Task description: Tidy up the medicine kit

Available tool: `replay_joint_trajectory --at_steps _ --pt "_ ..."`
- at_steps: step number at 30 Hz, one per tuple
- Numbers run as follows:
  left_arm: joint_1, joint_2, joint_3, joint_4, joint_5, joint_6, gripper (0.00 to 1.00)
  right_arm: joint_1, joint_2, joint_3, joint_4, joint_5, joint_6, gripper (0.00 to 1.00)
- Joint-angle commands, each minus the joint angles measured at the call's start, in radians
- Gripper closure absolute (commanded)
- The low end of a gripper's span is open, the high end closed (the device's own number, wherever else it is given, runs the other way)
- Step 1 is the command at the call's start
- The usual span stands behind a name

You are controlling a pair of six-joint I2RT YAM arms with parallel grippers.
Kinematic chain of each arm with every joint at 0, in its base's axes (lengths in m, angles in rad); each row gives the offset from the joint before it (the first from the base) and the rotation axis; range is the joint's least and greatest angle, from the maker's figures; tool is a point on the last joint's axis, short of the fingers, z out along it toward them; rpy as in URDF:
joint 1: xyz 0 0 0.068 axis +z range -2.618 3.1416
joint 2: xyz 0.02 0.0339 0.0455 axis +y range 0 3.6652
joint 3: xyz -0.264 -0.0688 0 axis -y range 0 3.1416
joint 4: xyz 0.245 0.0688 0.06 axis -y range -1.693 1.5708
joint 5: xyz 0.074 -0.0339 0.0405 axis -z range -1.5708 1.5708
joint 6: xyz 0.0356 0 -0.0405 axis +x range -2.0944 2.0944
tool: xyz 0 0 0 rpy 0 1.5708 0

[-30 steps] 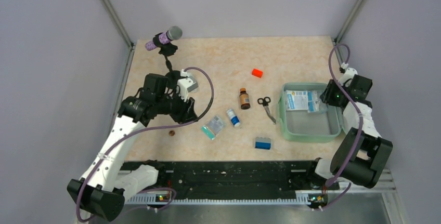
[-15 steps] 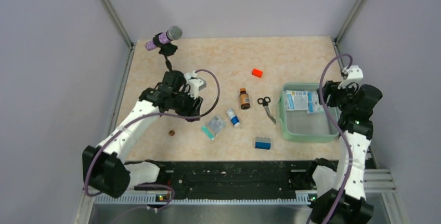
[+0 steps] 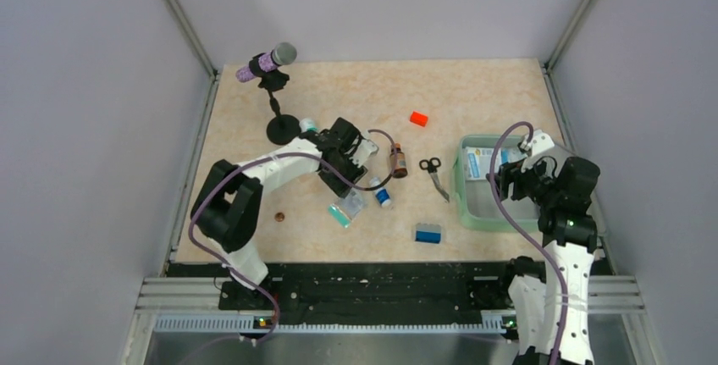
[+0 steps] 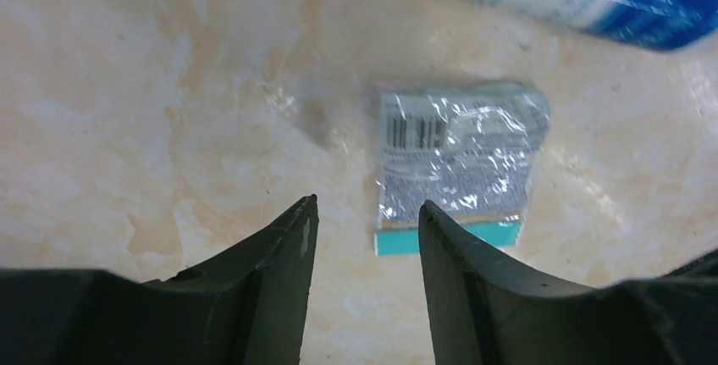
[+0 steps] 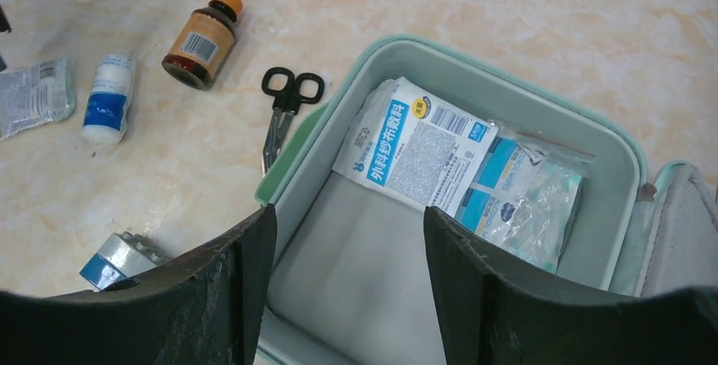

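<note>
While the left end effector [image 4: 366, 212] hangs released over a small clear-wrapped packet [image 4: 457, 162] with a teal edge, nothing sits between its spread fingers. That packet lies well to the left of the medicine kit [image 3: 478, 223], which stands open at the right side of the bench [image 3: 474, 94]. Two flat wrapped packs [image 5: 415, 149] lie against the kit's far wall. The right end effector [image 5: 349, 221] hovers above the kit's near half, fingers apart, grasping nothing. Scissors [image 3: 433, 174] lie just left of the kit. A brown bottle [image 3: 398, 162] and a white-and-blue tube [image 3: 380, 192] lie farther left. An orange-red block [image 3: 418, 118] sits beyond the kit's far-left corner, a blue block [image 3: 428, 233] near its near-left corner.
</note>
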Motion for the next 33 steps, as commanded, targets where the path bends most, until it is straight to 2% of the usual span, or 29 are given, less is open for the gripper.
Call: replay_joint_trajectory --at_steps 1,9,12,15,20,21,30,31,33 --pt "-0.015 0.083 0.085 0.037 -0.071 -0.07 0.48 0.007 -0.045 -0.001 -0.012 -0.026 -0.029 0.36" --pt "-0.057 0.197 0.082 0.05 -0.108 -0.095 0.5 0.007 -0.04 -0.021 0.043 0.016 0.01 0.37" --pt "-0.068 0.218 0.071 0.067 -0.117 -0.093 0.54 0.007 -0.036 -0.024 0.048 0.014 0.012 0.37" --pt "-0.073 0.239 0.078 0.063 -0.114 -0.093 0.65 0.006 -0.035 -0.025 0.05 0.017 0.01 0.37" --pt "-0.071 0.216 0.09 0.043 -0.092 -0.077 0.99 0.007 -0.034 -0.026 0.05 0.018 0.009 0.37" --pt "-0.071 0.206 0.091 0.038 -0.092 -0.073 1.0 0.007 -0.034 -0.026 0.049 0.018 0.009 0.37" --pt "-0.069 0.029 0.053 0.033 -0.13 -0.056 1.0 0.006 -0.03 -0.026 0.049 0.014 0.008 0.37" --pt "-0.07 0.021 0.053 0.033 -0.141 -0.069 0.96 0.007 -0.028 -0.026 0.051 0.014 0.007 0.37" --pt "-0.07 0.019 0.052 0.033 -0.141 -0.093 0.76 0.007 -0.025 -0.026 0.051 0.012 0.008 0.37"
